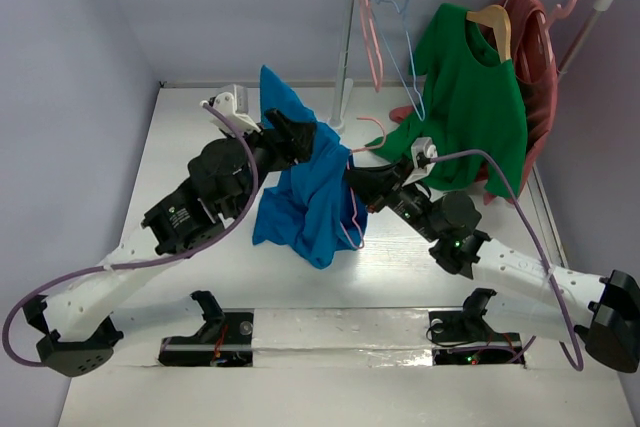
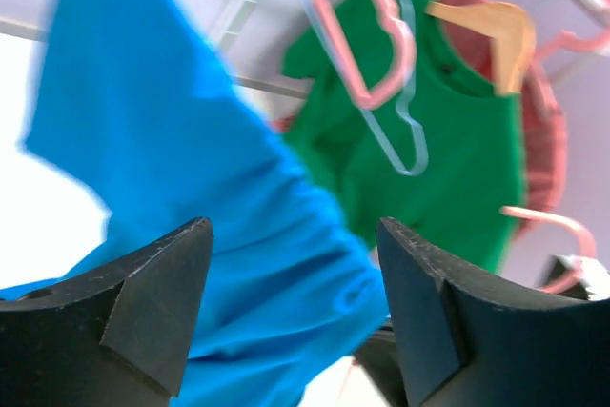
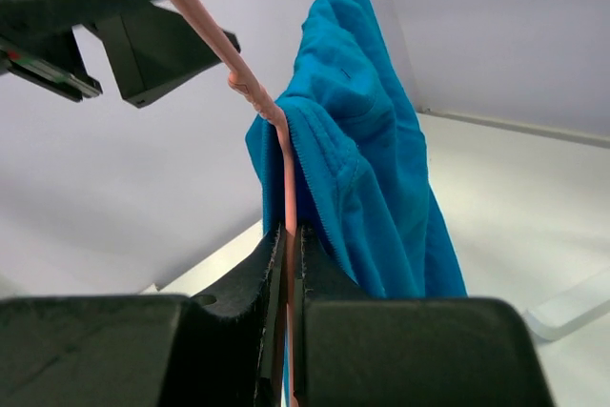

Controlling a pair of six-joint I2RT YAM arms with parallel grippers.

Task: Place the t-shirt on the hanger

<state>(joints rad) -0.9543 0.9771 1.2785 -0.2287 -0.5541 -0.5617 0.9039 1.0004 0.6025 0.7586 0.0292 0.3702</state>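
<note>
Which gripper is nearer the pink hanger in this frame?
Right. The right gripper has its jaws shut on the hanger wire, right beside the t-shirt. The left gripper, jaws open, is at the t-shirt's cloth and is not clamping the wire.

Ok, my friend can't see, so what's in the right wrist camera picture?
The right arm's black jaws, seen from just behind, are shut on the thin pink wire hanger, which rises up and to the left. The bright blue t-shirt hangs bunched over the wire, with the white table behind it.
</note>
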